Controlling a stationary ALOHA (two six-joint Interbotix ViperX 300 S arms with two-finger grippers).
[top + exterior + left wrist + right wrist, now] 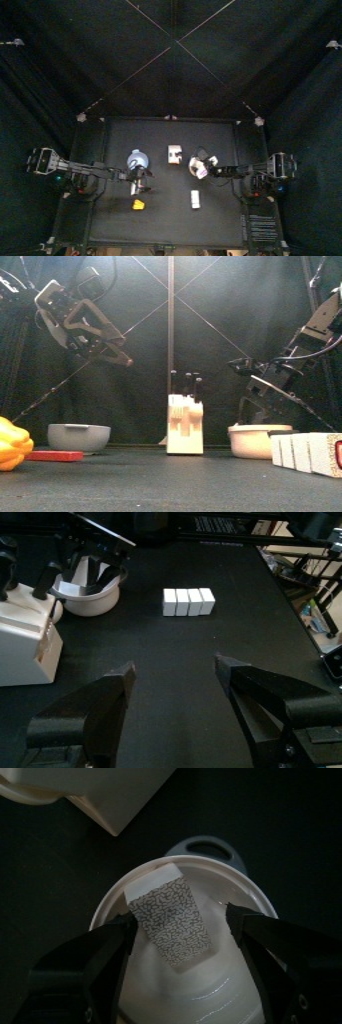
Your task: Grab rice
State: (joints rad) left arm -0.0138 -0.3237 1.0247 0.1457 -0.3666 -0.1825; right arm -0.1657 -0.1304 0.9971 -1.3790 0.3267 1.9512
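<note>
Rice (177, 918) is lying ungrabbed in the white bowl (127, 893) at frame centre, the right tool (181, 953) hanging wide open over it, the grab remaining.

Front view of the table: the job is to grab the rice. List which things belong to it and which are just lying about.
Job:
rice packet
white bowl holding it
right tool, open over it

Lying about:
knife block
grey bowl
yellow pepper
white boxes

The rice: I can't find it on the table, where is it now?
The rice lies inside the white bowl on the table's right side, beside the white knife block; in the right wrist view it sits between the open jaws of the right gripper.
</note>
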